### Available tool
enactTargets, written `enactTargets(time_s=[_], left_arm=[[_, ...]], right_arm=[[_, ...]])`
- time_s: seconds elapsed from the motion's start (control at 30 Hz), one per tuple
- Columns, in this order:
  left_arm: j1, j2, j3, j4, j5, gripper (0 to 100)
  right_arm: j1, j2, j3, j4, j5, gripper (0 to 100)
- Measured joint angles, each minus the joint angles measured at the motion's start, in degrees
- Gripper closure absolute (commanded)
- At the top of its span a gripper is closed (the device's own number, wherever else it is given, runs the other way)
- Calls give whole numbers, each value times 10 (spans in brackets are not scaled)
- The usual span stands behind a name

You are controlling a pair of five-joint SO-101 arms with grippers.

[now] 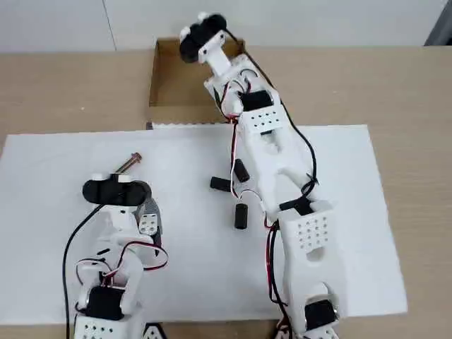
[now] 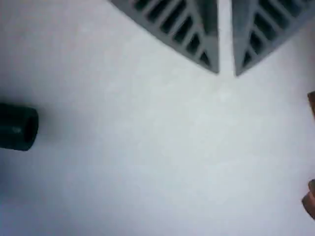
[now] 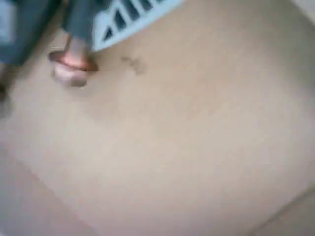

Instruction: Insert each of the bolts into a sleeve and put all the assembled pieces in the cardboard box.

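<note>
**The bolt (image 1: 128, 164) lies just past the left claw (image 1: 148, 222)**

The left claw hangs low over the white paper (image 1: 63, 183). Its two grey fingertips (image 2: 204, 51) are almost pressed together, with a thin slit between them, and they hold nothing. The loose bolt rests on the paper a little beyond this claw, on the side away from the arm's base, and a bit to the claw's left. Its long side runs on a slant, so the claw would have to turn to close across the thin part. Three black sleeves (image 1: 241, 214) lie on the claw's other side, between the two arms and apart from the bolt. The left arm is much nearer to the bolt than the right one, so I think this bolt is its job.

The right claw (image 1: 200, 35) is stretched out over the cardboard box (image 1: 169, 85). From its own wrist, a put-together piece (image 3: 74, 59) with a coppery bolt head hangs right at its fingers, just above the box floor. The view is blurry, but the claw looks clamped on the piece. The box floor lies straight under it, so letting go should drop the piece inside.
</note>
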Motion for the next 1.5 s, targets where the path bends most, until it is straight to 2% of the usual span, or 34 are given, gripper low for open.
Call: enactTargets(time_s=[0.17, 0.47, 0.73, 1.23, 1.33, 1.5], left_arm=[[0, 0, 0, 0, 0, 994], [0, 0, 0, 0, 0, 994], [0, 0, 0, 0, 0, 994], [0, 0, 0, 1, 0, 994], [0, 0, 0, 1, 0, 994], [0, 0, 0, 1, 0, 994]], right_arm=[[0, 0, -71, 126, 0, 995], [0, 0, -287, 407, -3, 995], [-1, 0, -408, 581, -85, 995], [-1, -8, -416, 613, -110, 995], [-1, -49, -338, 613, -120, 995], [-1, -166, -130, 613, -145, 995]])
